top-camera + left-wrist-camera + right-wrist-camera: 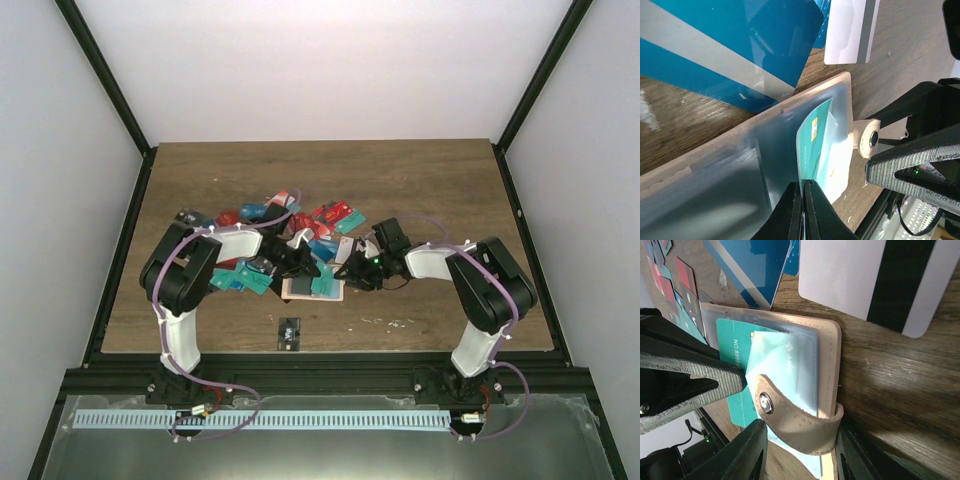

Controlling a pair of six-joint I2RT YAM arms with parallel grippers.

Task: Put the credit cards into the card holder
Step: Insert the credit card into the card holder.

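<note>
The tan card holder (298, 289) lies open on the table between both arms. My left gripper (803, 192) is shut on a teal credit card (812, 145), whose far end sits under the holder's clear sleeve (740, 155). The same teal card (732, 347) shows in the right wrist view, with a left finger (685, 375) over it. My right gripper (800, 452) straddles the holder's snap tab (795, 422) and near edge, its fingers closed against them. Other credit cards (290, 215) lie scattered behind.
A blue card (730, 45) and a white card with a black stripe (875, 280) lie just beyond the holder. A dark card (289, 333) lies alone near the table's front edge. Black frame posts border the table's sides.
</note>
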